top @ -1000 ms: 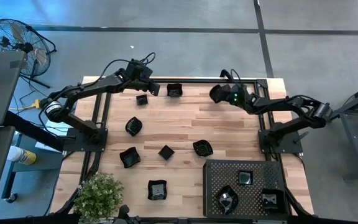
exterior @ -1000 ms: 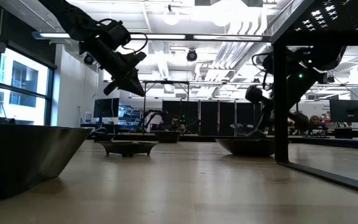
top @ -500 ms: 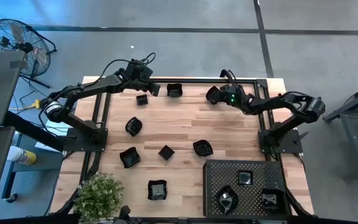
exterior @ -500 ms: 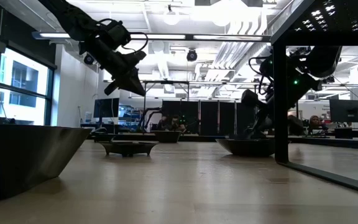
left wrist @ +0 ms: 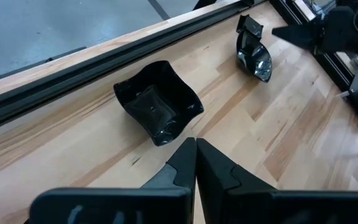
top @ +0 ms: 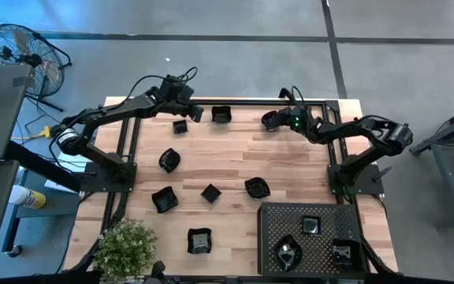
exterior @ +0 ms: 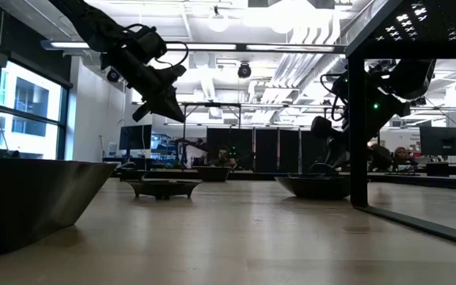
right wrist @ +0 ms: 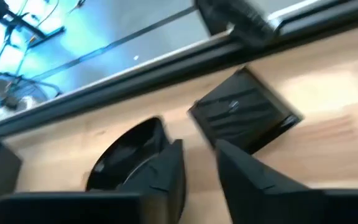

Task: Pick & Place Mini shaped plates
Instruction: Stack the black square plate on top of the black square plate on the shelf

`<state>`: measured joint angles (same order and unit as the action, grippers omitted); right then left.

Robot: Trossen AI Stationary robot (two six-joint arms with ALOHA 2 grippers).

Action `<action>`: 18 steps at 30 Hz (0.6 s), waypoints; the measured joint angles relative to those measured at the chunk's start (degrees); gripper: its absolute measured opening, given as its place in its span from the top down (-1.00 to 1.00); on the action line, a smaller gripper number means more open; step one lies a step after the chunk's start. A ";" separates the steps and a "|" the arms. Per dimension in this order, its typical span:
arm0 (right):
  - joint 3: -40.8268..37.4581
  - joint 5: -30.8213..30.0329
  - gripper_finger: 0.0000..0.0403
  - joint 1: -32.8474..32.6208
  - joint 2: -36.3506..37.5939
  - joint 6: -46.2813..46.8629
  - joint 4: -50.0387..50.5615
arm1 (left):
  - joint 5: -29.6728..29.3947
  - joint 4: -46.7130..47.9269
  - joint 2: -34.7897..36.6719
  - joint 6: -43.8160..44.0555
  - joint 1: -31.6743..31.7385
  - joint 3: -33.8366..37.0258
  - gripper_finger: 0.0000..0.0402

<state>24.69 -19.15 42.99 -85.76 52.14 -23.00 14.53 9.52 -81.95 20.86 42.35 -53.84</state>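
Several mini shaped plates, small glossy black dishes, lie scattered on the wooden table point(top: 227, 158). My right gripper point(top: 268, 120) hovers at a roundish plate point(right wrist: 126, 163) near the far edge. Its fingers are slightly apart with nothing between them point(right wrist: 197, 146), and one finger stands at that plate's rim. A wavy square plate point(left wrist: 157, 109) rests flat on its base just beyond my left gripper point(left wrist: 196, 142). My left gripper is shut and held above the table point(top: 198, 115). A small square plate point(top: 180, 126) lies below the left arm. My right gripper has one finger point(right wrist: 166, 165) right beside the roundish plate's near rim point(right wrist: 154, 134), slanting down from the table's right. I cannot tell whether it touches the rim, because the finger itself hides that spot.
A large black perforated tray point(top: 345, 217) at the near right holds three plates. A potted plant point(top: 124, 246) stands at the near left corner. A black frame rail point(top: 251, 102) runs along the far edge. More plates lie mid-table point(top: 210, 192) point(top: 257, 188) point(top: 169, 160).
My right arm has drawn its elbow in toward the far edge. Its gripper has tipped a little further down at the roundish plate.
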 joint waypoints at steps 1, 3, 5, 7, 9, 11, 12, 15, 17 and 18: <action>0.00 -0.47 0.70 0.27 0.00 -0.66 -0.04 | -0.01 0.06 0.00 0.00 0.00 0.00 0.97; 0.00 -1.55 0.90 0.66 0.00 -1.68 -0.30 | -0.01 0.07 0.00 0.00 0.00 0.00 0.97; 0.00 -2.72 0.95 0.72 -0.02 -2.04 -0.44 | -0.01 0.08 0.00 0.00 0.00 0.00 0.97; 0.00 -2.70 0.90 0.96 -0.15 -1.42 -0.40 | -0.01 0.09 0.00 0.00 0.00 0.00 0.97; 0.00 -2.39 0.89 1.00 -0.17 -1.57 -0.44 | -0.01 0.09 0.00 0.00 0.00 0.00 0.97; 0.00 -1.81 0.93 1.00 -0.17 -3.12 -0.41 | -0.01 0.09 0.00 0.00 0.00 0.00 0.97; 0.00 -1.46 0.96 1.00 -0.17 -4.17 -0.39 | -0.01 0.11 0.00 0.00 0.00 0.00 0.97; 0.00 -1.06 0.98 1.02 -0.17 -6.43 -0.39 | -0.01 0.33 0.00 0.02 0.00 0.00 0.97; 0.00 -1.03 0.97 1.17 -0.17 -7.06 -0.45 | -0.01 0.57 0.00 0.00 0.00 0.00 0.97; 0.02 -0.86 0.97 1.45 -0.17 -7.18 -0.46 | -0.01 0.55 0.00 -0.02 0.00 0.00 0.97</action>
<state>24.71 -20.01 44.44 -85.93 44.96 -23.46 14.52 10.07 -81.95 20.84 42.35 -53.84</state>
